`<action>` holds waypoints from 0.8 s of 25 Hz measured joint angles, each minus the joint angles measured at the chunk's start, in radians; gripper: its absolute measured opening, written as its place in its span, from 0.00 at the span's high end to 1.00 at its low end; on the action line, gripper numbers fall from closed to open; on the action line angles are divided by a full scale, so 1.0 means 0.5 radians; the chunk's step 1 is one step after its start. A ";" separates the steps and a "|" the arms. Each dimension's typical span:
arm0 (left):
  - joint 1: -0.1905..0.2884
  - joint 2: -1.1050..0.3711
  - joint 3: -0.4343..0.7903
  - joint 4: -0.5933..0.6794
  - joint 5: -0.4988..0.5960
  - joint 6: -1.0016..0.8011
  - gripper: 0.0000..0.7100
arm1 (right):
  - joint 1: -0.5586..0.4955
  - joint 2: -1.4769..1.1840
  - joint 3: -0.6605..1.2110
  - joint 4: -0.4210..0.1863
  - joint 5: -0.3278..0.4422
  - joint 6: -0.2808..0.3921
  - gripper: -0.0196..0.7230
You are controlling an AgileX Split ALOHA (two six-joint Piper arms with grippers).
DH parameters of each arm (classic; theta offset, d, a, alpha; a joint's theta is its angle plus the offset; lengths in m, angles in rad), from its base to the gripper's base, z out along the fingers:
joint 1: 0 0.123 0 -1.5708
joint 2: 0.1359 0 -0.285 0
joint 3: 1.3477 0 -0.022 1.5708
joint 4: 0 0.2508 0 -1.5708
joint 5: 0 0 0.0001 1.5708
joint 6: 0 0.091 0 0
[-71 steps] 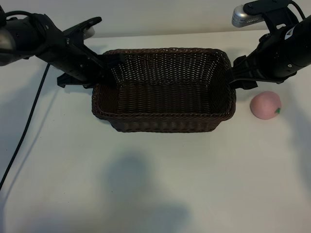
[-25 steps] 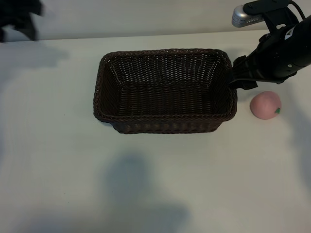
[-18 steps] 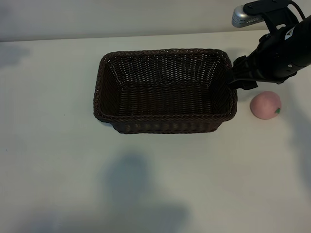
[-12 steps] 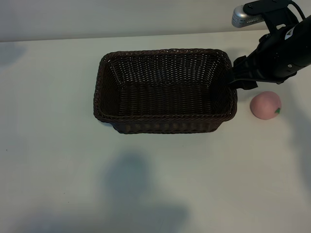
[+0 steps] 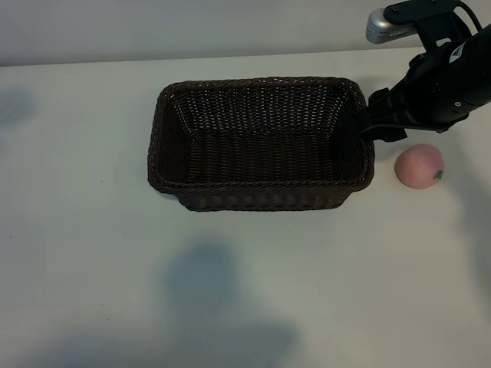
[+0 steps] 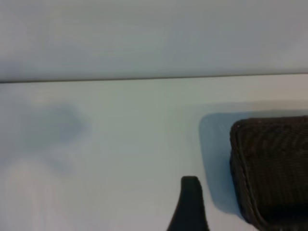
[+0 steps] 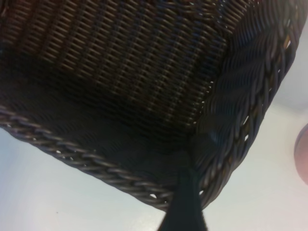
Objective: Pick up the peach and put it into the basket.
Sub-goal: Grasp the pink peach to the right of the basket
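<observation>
The peach (image 5: 419,165) is a small pink ball with a green mark, lying on the white table just right of the basket (image 5: 261,186), apart from it. The dark brown wicker basket has nothing in it. My right gripper (image 5: 370,123) is at the basket's right end, up and left of the peach. It is open, and one dark finger (image 7: 185,202) crosses the braided rim (image 7: 96,166). A sliver of the peach (image 7: 304,151) shows at that view's edge. My left gripper (image 6: 159,221) is open and holds nothing. One fingertip (image 6: 190,187) shows beside the basket's end (image 6: 269,163).
The left arm is outside the exterior view. A silver camera is mounted on the right arm (image 5: 445,80). A soft shadow (image 5: 207,284) lies on the bare table in front of the basket.
The left arm has pulled away from the basket's left end and left the exterior view at the upper left. The right arm, basket and peach have not moved.
</observation>
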 joint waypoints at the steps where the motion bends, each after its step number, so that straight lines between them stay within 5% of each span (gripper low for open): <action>1: -0.039 -0.080 0.086 0.019 -0.016 0.012 0.16 | 0.000 0.000 0.000 0.000 0.000 0.000 0.17; 7: -0.342 -0.671 0.665 0.341 -0.374 -0.063 0.16 | 0.000 0.000 0.000 0.000 0.005 0.000 0.17; 11: -0.365 -1.017 0.927 0.566 -0.403 -0.212 0.16 | 0.000 0.000 0.000 0.000 0.007 0.000 0.17; 20: -0.367 -1.479 1.434 0.636 -0.261 -0.348 0.16 | 0.000 0.000 0.000 0.000 0.016 0.000 0.17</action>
